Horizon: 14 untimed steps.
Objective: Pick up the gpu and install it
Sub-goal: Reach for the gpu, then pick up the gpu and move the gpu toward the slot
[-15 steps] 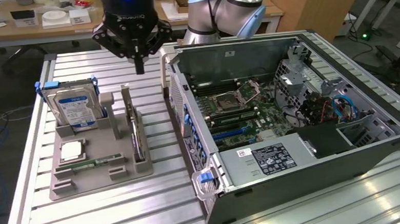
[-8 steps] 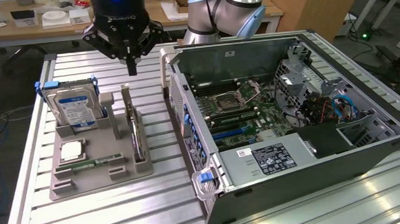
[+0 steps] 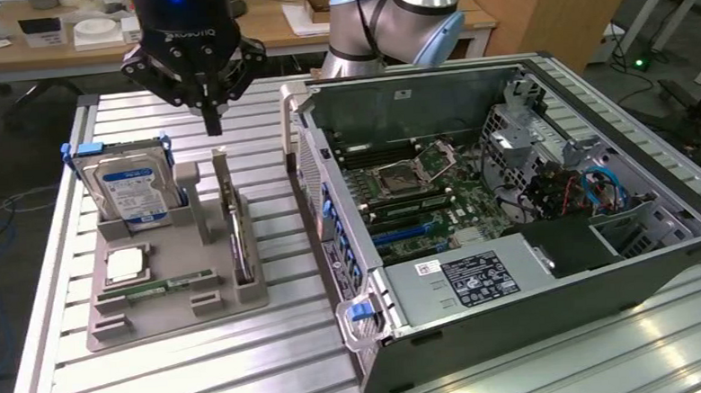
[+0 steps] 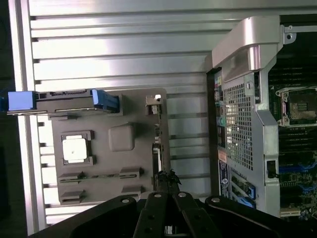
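The pincer (image 3: 213,123), closed on nothing, hangs over the gpu (image 3: 234,230) standing in the tray (image 3: 180,252) (drive (image 3: 134,194) alongside), beside the open case (image 3: 515,341).

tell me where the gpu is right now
In the exterior view the gpu stands on edge in the grey holder tray on that view's left, between the hard drive and the open computer case, below the pincer.
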Tool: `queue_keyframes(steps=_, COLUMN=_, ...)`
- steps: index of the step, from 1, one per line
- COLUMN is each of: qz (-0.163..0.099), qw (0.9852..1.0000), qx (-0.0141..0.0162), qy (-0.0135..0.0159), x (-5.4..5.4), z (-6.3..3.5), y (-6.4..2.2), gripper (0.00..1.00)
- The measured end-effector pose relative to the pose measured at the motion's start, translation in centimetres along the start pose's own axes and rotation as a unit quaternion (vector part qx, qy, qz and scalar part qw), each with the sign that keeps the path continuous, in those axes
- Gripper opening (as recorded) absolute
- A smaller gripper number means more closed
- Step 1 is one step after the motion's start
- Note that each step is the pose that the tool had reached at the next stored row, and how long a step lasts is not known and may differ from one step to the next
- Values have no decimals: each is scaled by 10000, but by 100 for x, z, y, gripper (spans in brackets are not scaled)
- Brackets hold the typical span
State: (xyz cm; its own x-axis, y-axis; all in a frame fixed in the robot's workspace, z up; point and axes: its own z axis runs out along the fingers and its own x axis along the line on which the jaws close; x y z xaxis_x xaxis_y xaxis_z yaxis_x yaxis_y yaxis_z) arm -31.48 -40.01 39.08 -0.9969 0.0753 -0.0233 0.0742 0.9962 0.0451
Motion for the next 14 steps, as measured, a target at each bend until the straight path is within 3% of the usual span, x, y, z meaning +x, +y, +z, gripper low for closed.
queue_keyframes(steps=3, qz=0, qw=10000, qx=0, qy=0, x=62, z=-1, y=-5, gripper=10)
queue_keyframes(steps=14, qz=0, qw=10000, qx=0, qy=0, x=67, z=0, y=-5, gripper=10)
